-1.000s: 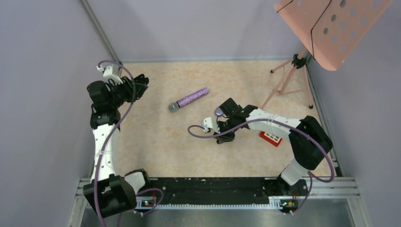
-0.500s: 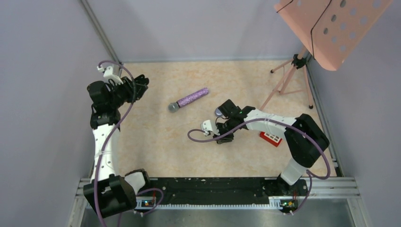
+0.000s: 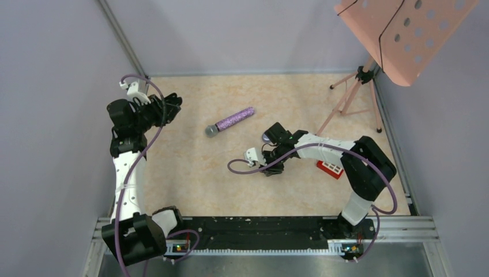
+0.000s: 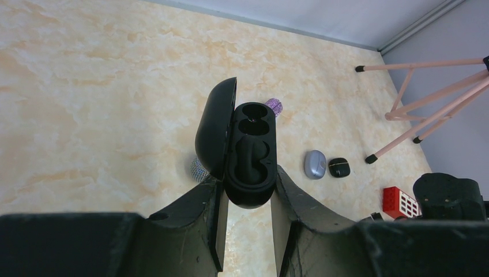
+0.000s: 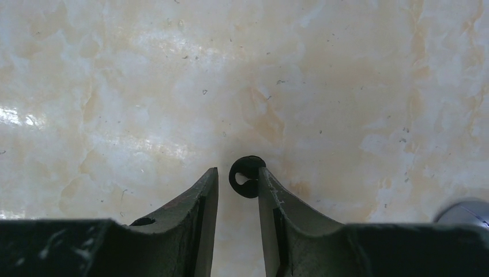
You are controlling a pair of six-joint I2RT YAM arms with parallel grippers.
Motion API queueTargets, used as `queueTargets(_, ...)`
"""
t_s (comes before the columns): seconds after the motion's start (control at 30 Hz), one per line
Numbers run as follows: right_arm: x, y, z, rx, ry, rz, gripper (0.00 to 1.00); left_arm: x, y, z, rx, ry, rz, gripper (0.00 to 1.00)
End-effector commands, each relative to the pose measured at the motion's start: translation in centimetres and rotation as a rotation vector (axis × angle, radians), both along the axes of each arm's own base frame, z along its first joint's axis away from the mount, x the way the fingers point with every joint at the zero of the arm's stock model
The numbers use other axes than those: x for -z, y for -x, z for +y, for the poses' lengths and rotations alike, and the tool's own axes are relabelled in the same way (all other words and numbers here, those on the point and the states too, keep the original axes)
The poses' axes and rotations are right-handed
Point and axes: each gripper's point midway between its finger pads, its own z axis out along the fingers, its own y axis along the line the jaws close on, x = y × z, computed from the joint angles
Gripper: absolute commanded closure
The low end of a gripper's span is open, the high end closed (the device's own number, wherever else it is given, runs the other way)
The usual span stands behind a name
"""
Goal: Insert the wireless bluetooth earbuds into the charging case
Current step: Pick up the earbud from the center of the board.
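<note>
Item: black earbud (image 5: pixel 247 176), small and rounded, lying on the desk (image 5: pixel 346 86).
Position: between the fingertips of the right tool (image 5: pixel 237 171). It sits close against the finger on the camera's right, with a sliver of desk showing at the other finger.
Right tool: fingers apart, straddling the earbud, not clamped on it.
Long axis: none plain; the earbud reads as near round, with a notch on the side toward the tool.
Case: black charging case (image 4: pixel 251 156), lid open, clamped in the left tool (image 4: pixel 249 184).
Case axis: runs straight out from the left tool's fingers, lid hinged to the left. An earbud already sits in the socket nearer the fingers; the far socket looks empty, though it is dark.
Nearer arm: right, already at the earbud; the left tool is well apart across the desk.
Coming move, judged: close on the earbud, lift it, carry it to the held case.
Beyond the left tool: purple microphone (image 4: pixel 274 106), partly behind the case; to the right, a grey oval case (image 4: pixel 315 164) and a small black case (image 4: pixel 339 167).
</note>
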Motion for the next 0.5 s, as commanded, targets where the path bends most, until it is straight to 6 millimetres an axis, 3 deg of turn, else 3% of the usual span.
queueTargets(0.0,0.8,-0.1,0.5,-0.028,-0.003,-0.006,0.68,-2.1,-0.3,0.3,-0.001,-0.032,-0.065,1.00)
queueTargets(0.47,0.8,-1.3,0.3,0.009,0.026,-0.050,0.70,-2.3,-0.3,0.3,-0.002,-0.032,-0.067,1.00)
